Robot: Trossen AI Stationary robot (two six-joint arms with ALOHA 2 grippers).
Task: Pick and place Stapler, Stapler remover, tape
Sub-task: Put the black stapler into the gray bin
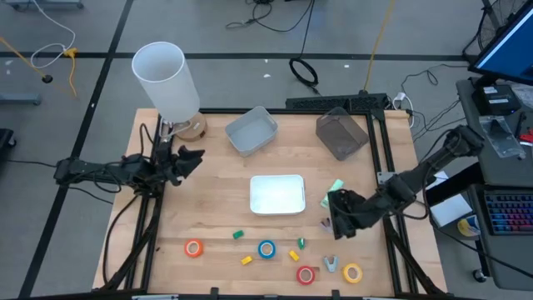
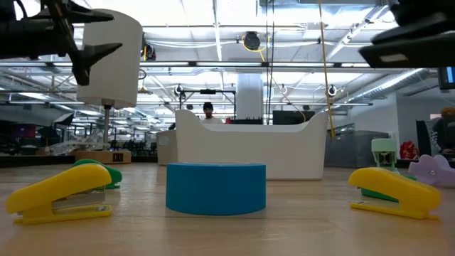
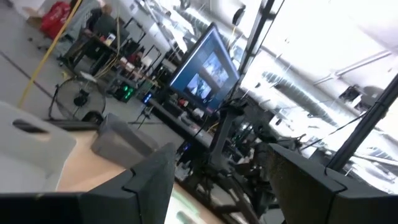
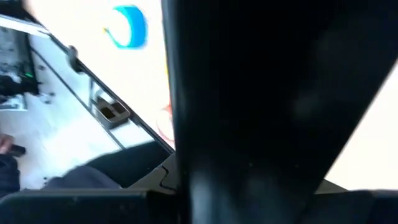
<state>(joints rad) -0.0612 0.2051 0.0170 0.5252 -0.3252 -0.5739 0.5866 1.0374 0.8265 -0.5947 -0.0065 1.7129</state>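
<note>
Four tape rolls lie along the table's near edge: orange (image 1: 193, 247), blue (image 1: 266, 248), red (image 1: 306, 274), yellow (image 1: 352, 272). Left gripper (image 1: 190, 158) hangs near the white cylinder (image 1: 166, 77), fingers apart, empty. Right gripper (image 1: 336, 218) is beside the white tray (image 1: 277, 193); it is most likely holding something, but cannot tell how open or closed its fingers are.

White tray (image 1: 277, 193) at table centre. Pale bin (image 1: 251, 131) far, left of centre; dark grey bin (image 1: 341, 132) far right. White lamp shade (image 1: 166, 79) over far-left corner. Monitor (image 3: 204, 67) and keyboard (image 1: 506, 213) beyond table's right edge.
</note>
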